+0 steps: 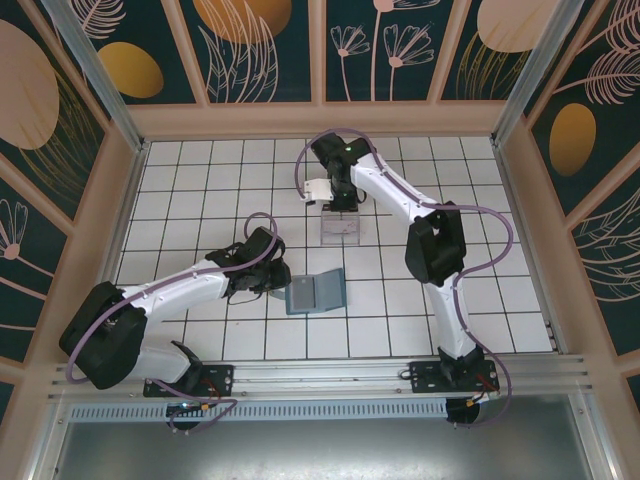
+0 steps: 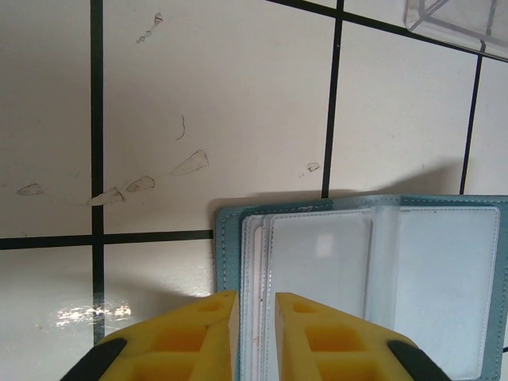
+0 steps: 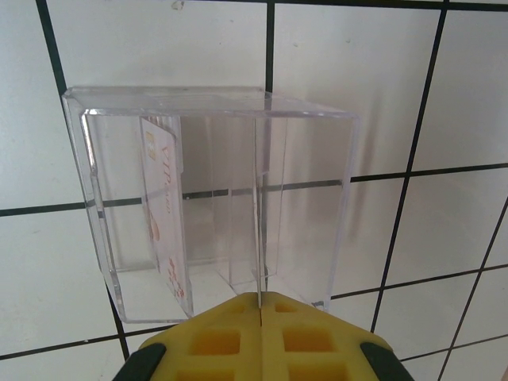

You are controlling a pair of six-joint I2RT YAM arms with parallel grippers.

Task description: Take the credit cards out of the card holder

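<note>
1. Top view: the card holder (image 1: 318, 291) lies open on the tiled table (image 1: 200, 170), mid-front. The left gripper (image 1: 278, 283) is at its left edge. The right gripper (image 1: 335, 203) is farther back over the clear tray (image 1: 342, 230), well apart from the card holder.
2. Left wrist: the left gripper (image 2: 255, 337) is nearly closed w/ only a thin gap. The card holder's left edge & sleeve edges run into that gap, so it looks like a pinch on the card holder. The sleeves (image 2: 321, 254) look clear; can't tell if a card is inside.
3. Right wrist: the right gripper (image 3: 260, 329) is closed on a thin card seen edge-on, above the tray. A pale card (image 3: 165, 214) w/ reddish lettering stands tilted in the tray's left compartment.
4. Step, prob.: one card is out & in the tray, and the left gripper pins the card holder for the next pull. Next, the right gripper needs to lower its card into the tray & let go, then reach the card holder, open, find any card edge in a sleeve & slide it out flat w/o dragging the card holder.
</note>
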